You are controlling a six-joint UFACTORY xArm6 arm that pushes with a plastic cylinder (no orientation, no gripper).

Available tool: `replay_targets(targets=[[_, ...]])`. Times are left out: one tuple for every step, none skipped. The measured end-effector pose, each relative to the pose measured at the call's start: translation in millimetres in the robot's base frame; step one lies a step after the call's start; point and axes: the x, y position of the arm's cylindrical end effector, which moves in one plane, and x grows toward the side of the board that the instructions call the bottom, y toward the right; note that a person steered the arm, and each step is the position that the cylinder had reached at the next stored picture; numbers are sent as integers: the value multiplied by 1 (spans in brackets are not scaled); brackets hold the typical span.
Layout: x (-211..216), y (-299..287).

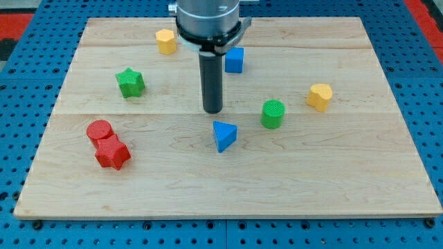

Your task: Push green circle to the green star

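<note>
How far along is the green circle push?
Done: nothing visible yet. The green circle sits right of centre, far from the green star at the view's left. In hand: my tip is between them, left of the circle and not touching it, just above the blue triangle. Left: get round to the circle's right side, then push it leftward across the board to the star.

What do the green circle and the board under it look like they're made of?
Green circle block: likely matte plastic, given its uniform colour and fine ridged top, possibly 3D-printed. Light board: wood, with visible grain and plank seams, smooth low-sheen finish.
</note>
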Motion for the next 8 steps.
replay_targets(targets=[[-14,55],[-13,147],[40,151],[48,119],[16,68],[13,67],[-6,73],[-10,84]])
